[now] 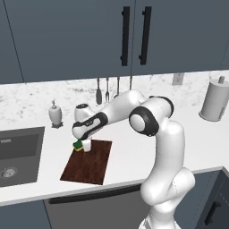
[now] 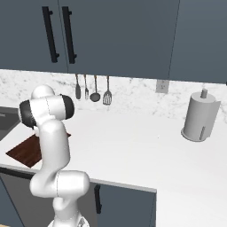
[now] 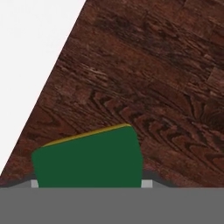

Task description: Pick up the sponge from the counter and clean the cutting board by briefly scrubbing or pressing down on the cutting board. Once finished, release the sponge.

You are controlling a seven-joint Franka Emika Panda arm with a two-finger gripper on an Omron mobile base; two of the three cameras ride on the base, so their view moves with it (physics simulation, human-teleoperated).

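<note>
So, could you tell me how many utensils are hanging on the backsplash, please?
4, hanging in a row on the marble backsplash below the cabinets: a dark spatula, a thin one, a ladle and a slotted turner. The arm may hide others.

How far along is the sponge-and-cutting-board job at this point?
Done: the sponge is off the counter, held in the claw. In hand: the claw has it at the far left corner of the cutting board; the hand view shows it close over the wood grain, but contact cannot be confirmed. Left: finishing the press or scrub and releasing the sponge.
</note>
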